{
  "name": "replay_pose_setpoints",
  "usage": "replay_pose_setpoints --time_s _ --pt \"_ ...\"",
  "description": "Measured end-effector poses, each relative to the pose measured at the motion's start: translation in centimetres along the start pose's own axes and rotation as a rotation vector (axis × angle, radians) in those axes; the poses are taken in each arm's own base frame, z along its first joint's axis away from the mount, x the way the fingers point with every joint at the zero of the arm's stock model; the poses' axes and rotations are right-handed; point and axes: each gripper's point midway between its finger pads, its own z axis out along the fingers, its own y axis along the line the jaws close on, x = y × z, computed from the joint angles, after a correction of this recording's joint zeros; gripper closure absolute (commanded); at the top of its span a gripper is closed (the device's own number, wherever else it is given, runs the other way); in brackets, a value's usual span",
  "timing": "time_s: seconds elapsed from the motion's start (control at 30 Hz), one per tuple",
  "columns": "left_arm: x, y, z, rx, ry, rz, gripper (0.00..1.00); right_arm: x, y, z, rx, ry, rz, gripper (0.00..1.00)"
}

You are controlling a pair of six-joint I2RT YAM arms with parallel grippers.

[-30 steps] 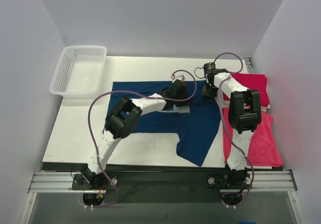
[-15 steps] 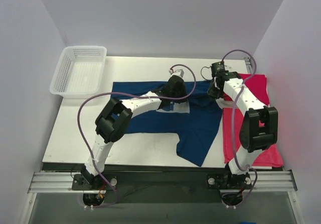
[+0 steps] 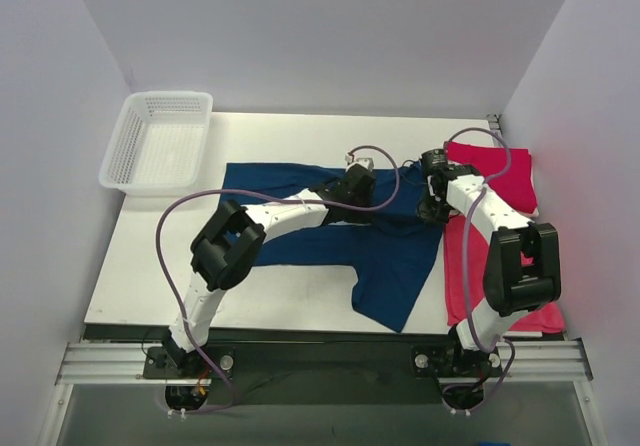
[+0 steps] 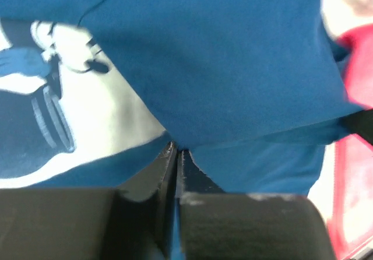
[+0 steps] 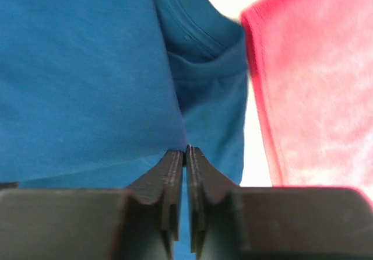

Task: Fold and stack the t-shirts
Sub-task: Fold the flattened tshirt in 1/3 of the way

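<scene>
The left fingers (image 4: 169,158) and right fingers (image 5: 175,158) each pinch tight on the navy tee's (image 3: 400,266) far edge, spaced apart, likely so the fold comes over straight.

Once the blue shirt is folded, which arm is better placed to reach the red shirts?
Right, probably. The right gripper pinches the blue shirt right beside the red shirts; the left gripper is farther left, near the print.
</scene>
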Motion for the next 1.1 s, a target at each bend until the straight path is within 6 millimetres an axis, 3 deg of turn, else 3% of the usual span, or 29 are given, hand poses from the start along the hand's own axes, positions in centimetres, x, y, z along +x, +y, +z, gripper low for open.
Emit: replay_pose_setpoints --time_s 0.03,0.07,0.13,0.2,0.27,0.47,0.57,0.67,0.9,1.1 --pt "0.6 0.4 0.0 -0.017 0.009 0.006 0.72 0.4 -0.3 0.1 0.014 0.012 -0.001 0.86" --pt "1.1 1.0 0.0 -0.044 0.015 0.010 0.67 0.6 -0.7 0.2 0.032 0.017 -0.002 0.83" --pt "2.3 3.0 -0.1 -0.118 0.038 0.015 0.52 0.8 -1.4 0.2 0.063 0.018 0.003 0.73" --pt "3.1 4.9 -0.3 -0.182 0.047 0.008 0.46 0.8 -1.8 0.2 0.087 0.014 0.003 0.66" --pt "2.5 5.5 -1.2 -0.214 0.022 0.008 0.41 0.7 -2.2 0.2 0.106 0.010 0.006 0.66" --pt "1.3 6.5 -3.7 -0.251 -0.031 0.014 0.38 0.8 -2.5 0.1 0.129 0.013 0.009 0.67" --pt "0.2 6.8 -4.2 -0.264 -0.060 0.018 0.38 0.1 -1.8 0.2 0.124 0.012 0.003 0.69" --pt "-1.1 8.4 -4.2 -0.288 -0.077 -0.007 0.38 -0.7 -0.3 0.7 0.105 0.010 -0.007 0.69" --pt "-6.2 16.6 -4.8 -0.401 -0.133 -0.150 0.38 -0.8 3.0 2.0 0.025 0.046 -0.027 0.73" --pt "-8.7 23.5 -6.0 -0.479 -0.158 -0.267 0.38 0.7 3.6 2.8 0.022 0.086 -0.048 0.73"
